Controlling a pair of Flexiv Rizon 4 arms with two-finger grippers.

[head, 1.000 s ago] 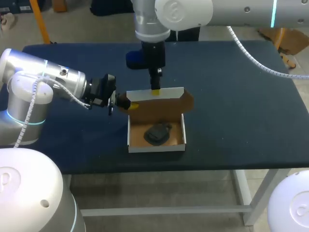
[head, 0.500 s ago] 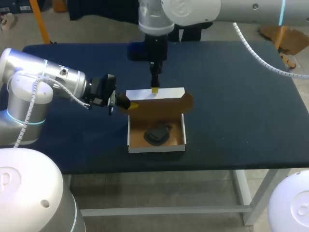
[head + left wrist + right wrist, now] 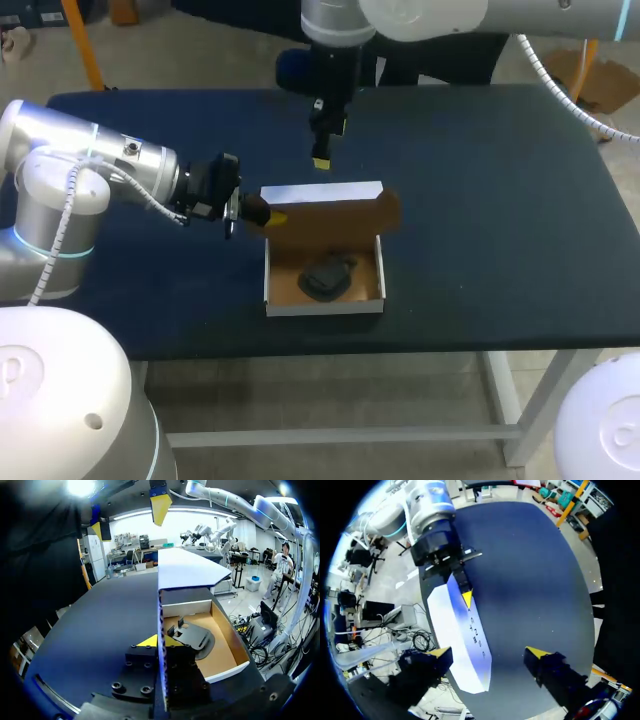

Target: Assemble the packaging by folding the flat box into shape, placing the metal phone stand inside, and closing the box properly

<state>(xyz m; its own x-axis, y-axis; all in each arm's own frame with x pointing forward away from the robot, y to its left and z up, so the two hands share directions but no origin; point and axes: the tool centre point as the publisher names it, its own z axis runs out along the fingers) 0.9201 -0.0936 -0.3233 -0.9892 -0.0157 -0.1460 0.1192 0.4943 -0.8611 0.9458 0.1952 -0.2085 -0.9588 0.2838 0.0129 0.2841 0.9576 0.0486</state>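
Note:
A cardboard box (image 3: 325, 307) lies mid-table as an open tray, and the dark metal phone stand (image 3: 326, 277) rests inside it. Its lid (image 3: 322, 192) stands up at the far side, white face outward. My left gripper (image 3: 268, 215) is shut on the lid's left end. In the left wrist view the cardboard edge runs out from between my left gripper (image 3: 159, 641), with the phone stand (image 3: 192, 636) in the tray beside it. My right gripper (image 3: 322, 160) hangs open above the lid, touching nothing. In the right wrist view my right gripper (image 3: 489, 655) spreads wide over the lid (image 3: 455, 630).
The dark blue table (image 3: 500, 200) stretches wide to the left and right of the box. Its front edge lies a short way from the tray's front wall. My right arm comes down from the far side, over the back of the table.
My right gripper has opened, let go of the lid's top edge, and lifted up and toward the far side. The lid still stands. My left gripper has kept its grip in place.

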